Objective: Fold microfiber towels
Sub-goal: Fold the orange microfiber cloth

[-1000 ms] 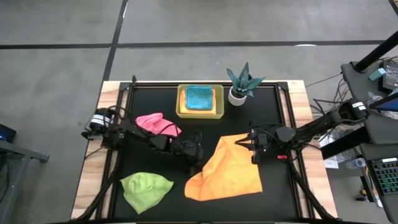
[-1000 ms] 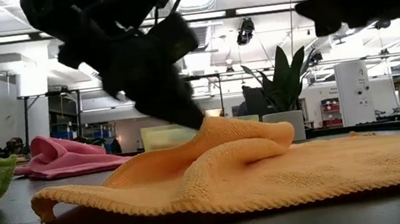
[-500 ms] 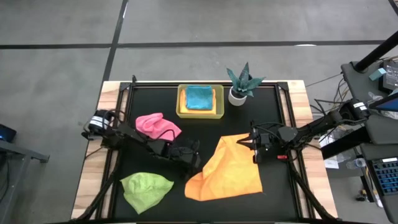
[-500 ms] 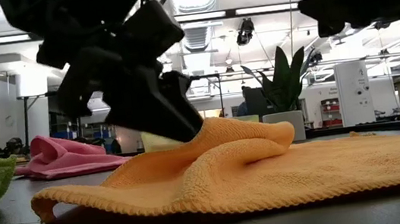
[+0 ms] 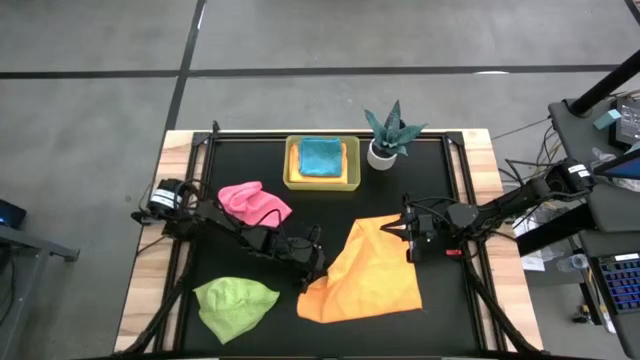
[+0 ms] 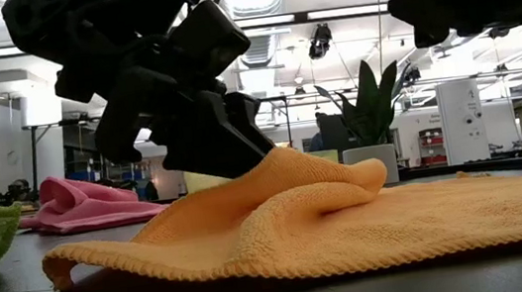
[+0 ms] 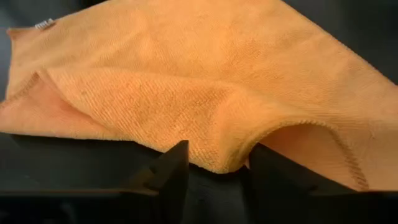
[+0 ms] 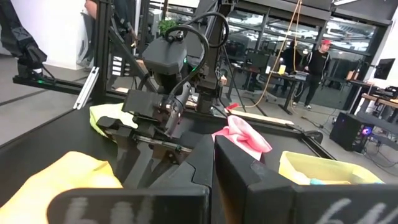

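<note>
Presently the left claw [image 5: 313, 268], fingers parted around a raised fold, sits at the left edge of the large orange-yellow microfibre towel [image 5: 372, 272] spread on the black table [image 5: 250, 325]: pickup to open out the tucked corner. Right claw [image 5: 405, 232], pinched shut and empty, hovers at the towel's far corner; next likely calls for closing on the hem and pulling it out to the left.

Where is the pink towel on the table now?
In the high view the pink towel lies left of centre, beside the yellow tray and above the green towel.
</note>
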